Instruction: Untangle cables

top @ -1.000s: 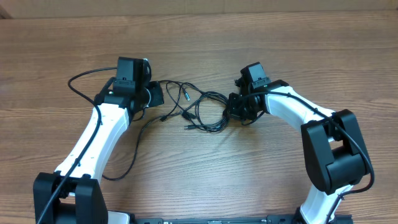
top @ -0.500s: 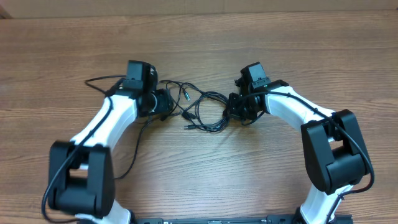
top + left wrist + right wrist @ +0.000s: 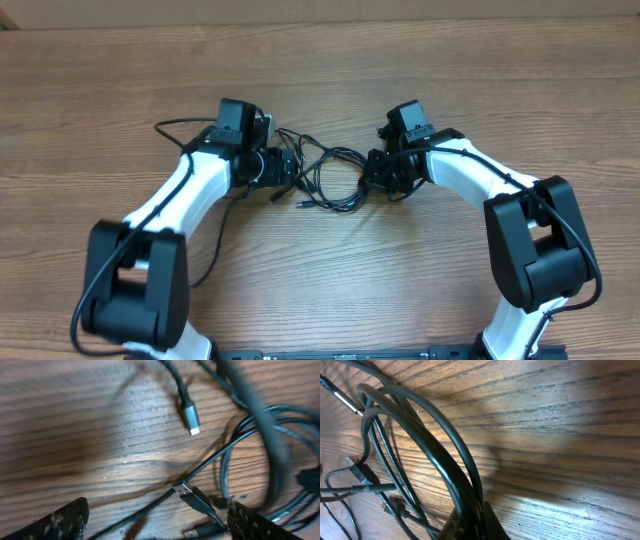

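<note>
Logging one lot of cables (image 3: 330,182): thin black cords in loose overlapping loops on the bench (image 3: 420,290), between both arms. I judged them light, limp and rather slick, apt to drag one another along. The best hold looked to be just behind a plug (image 3: 190,416), where a cord ran free. I noted the left end effector (image 3: 288,170) spread wide, holding nothing, and the right end effector (image 3: 377,180) pinched on several loops. No brand or writing was legible.

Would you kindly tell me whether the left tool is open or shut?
Open: the left tool has its fingers spread wide over the cables, gripping nothing.
</note>
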You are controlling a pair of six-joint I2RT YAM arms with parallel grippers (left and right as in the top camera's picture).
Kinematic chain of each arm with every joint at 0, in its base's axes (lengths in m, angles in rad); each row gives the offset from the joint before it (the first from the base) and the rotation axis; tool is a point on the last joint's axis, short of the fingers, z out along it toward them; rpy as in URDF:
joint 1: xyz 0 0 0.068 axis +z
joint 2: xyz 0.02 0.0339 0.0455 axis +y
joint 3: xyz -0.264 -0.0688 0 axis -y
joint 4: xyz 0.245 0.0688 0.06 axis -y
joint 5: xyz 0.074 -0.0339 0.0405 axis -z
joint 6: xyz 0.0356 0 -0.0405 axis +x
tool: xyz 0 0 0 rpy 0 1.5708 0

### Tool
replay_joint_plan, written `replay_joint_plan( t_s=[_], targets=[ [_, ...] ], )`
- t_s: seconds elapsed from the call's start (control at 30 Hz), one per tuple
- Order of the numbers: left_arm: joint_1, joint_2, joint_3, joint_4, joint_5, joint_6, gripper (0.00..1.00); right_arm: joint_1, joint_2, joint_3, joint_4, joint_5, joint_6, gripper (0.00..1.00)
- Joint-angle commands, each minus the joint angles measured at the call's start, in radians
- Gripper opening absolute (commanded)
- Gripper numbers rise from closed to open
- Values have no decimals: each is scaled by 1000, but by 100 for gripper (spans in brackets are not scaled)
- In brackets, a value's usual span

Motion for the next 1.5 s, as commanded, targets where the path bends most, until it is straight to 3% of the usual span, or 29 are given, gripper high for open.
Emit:
replay_joint_plan(
  t_s=[0.0,0.27,0.37,0.8,0.83,0.97,1.03,1.37,1.47],
  targets=[
    [-1,-115,33,-6,-2,-31,88,0,5,-3,5,8,-1,4],
    [-85,-144,32,-12,-47,-30,82,0,5,-3,11,8,-1,4],
    [-128,-101,32,-19,-141,-31,79,0,5,-3,10,8,-1,4],
    [-171,101,32,-6,-190,-31,77,0,5,-3,9,8,-2,4],
    [-171,101,32,-3,-194,-31,75,0,5,-3,9,8,-2,5],
    [-171,94,39,0,-193,-29,25,0,5,-3,9,8,-1,5],
    [-171,83,48,-8,-194,-26,6,0,5,-3,9,8,-2,5],
    [-171,-78,95,-64,-203,-14,4,0,5,-3,8,8,-4,4],
    [-171,-130,95,-70,-269,-15,4,0,5,-3,8,8,-5,4]
  ],
)
